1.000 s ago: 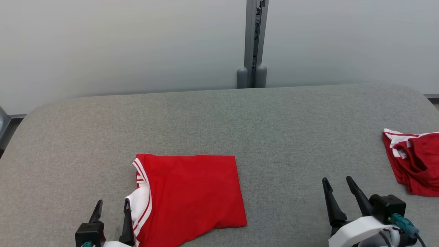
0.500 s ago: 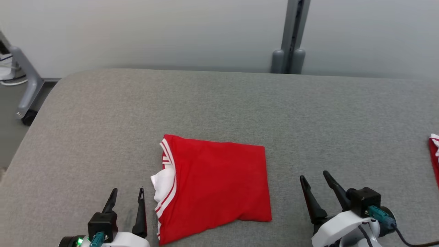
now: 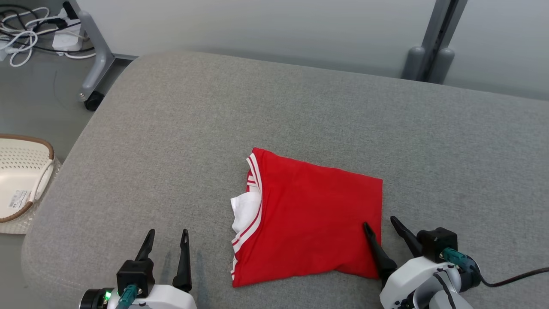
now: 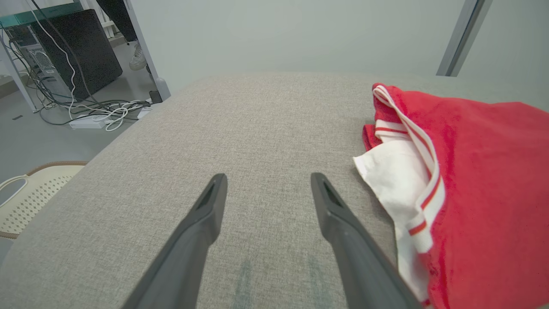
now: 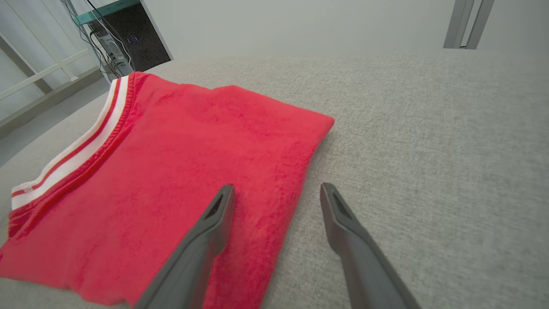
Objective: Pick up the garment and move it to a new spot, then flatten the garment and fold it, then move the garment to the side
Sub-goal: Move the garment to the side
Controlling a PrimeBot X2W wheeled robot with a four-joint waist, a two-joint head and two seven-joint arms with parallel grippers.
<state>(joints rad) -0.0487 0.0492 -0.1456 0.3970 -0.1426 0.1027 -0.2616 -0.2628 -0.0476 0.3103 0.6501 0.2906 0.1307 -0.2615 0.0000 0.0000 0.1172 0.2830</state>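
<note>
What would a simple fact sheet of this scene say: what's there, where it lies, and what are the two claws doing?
Surface: grey padded table
Garment: red garment with white striped trim, folded into a rough rectangle, lying flat
Left gripper: left gripper open, over bare table to the garment's left, holding nothing
Right gripper: right gripper open, straddling the garment's right edge; contact unclear
Off the table: cream basket and cables on the floor, robot's left

Head overhead, wrists seemingly low, sharing garment (image 3: pixel 309 214)
</note>
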